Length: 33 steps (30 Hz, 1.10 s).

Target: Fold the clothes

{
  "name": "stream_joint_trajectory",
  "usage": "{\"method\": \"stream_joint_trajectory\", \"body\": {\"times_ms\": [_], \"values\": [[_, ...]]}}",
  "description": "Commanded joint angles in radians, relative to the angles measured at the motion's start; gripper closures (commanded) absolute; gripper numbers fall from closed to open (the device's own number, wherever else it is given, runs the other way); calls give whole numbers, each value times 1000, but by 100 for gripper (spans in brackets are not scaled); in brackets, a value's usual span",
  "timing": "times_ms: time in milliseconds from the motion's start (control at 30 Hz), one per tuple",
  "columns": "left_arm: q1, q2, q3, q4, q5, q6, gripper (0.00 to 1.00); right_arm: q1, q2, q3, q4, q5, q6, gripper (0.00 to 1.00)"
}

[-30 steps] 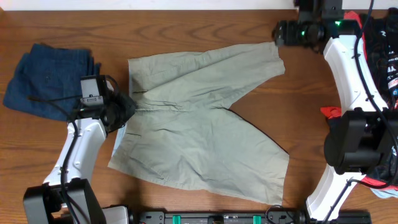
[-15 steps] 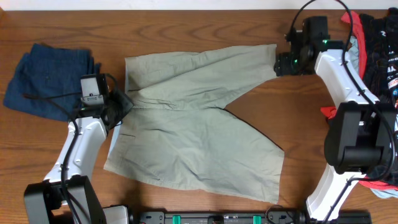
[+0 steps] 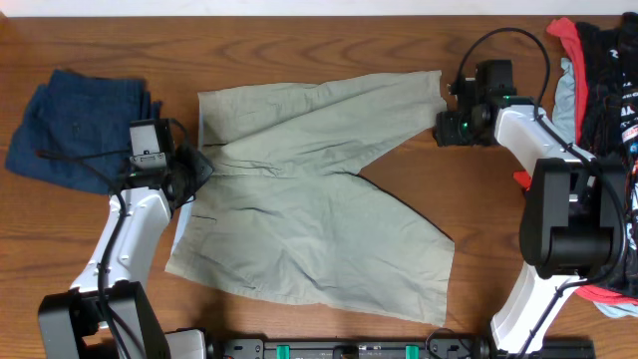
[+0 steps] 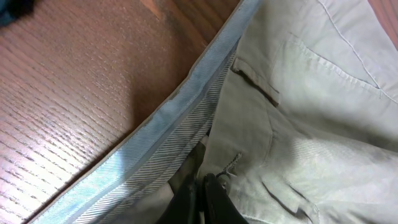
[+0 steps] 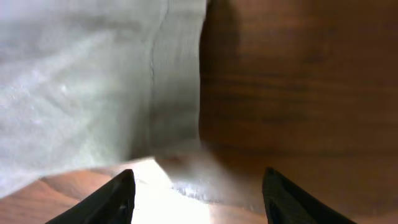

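Khaki shorts (image 3: 309, 209) | we are clamping their waistband with left gripper (image 4: 202, 200) | right gripper (image 5: 198, 174) is gaping at their hem

I see a brown wood-grain table (image 3: 319, 40). Khaki shorts (image 3: 309, 219) lie spread flat across its middle. A dark blue denim garment (image 3: 75, 125) lies far left, and a red, black and pale-blue heap (image 3: 601, 60) lies at the right edge.

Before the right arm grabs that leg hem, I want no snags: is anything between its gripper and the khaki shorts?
Nothing visible does. The open right gripper sits right at the hem of the khaki shorts, with only bare table below it. The clothes pile lies behind the arm, off that path.
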State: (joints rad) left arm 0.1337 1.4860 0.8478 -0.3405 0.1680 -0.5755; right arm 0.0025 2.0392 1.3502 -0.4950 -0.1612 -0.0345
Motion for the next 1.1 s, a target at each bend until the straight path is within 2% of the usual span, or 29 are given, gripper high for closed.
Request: {"method": "stream_joint_trajectory", "body": {"times_ms": [0,100,200,233,267,333,533,700,733,767,800,933,1067], "values": [[2,10,6,-5,-31,10,94,10,11,-4,54,-24,-8,37],[2,10,6,-5,-31,10,94,24,11,-5,125,-47,-6,48],[2,10,6,-6,-31,10,94,38,11,-5,182,-45,27,71],[2,10,6,-8,-31,10,94,42,13,-5,201,-45,49,85],[2,10,6,-9,-31,10,94,46,14,-5,223,-45,82,94],[2,10,6,-10,-31,10,94,53,17,-5,278,-45,151,99],[2,10,6,-10,-31,10,94,58,21,-5,467,-22,232,99],[2,10,6,-10,-31,10,94,34,17,6,496,-25,232,99],[2,10,6,-12,-31,10,94,26,13,8,480,-31,232,95],[2,10,6,-15,-31,10,94,17,3,10,454,-31,232,82],[2,10,6,-17,-31,10,94,9,-6,10,424,-30,232,78],[2,10,6,-25,-31,10,94,-29,-47,10,240,-31,228,62],[2,10,6,-24,-31,10,94,-36,-51,9,89,-59,181,52]]}}
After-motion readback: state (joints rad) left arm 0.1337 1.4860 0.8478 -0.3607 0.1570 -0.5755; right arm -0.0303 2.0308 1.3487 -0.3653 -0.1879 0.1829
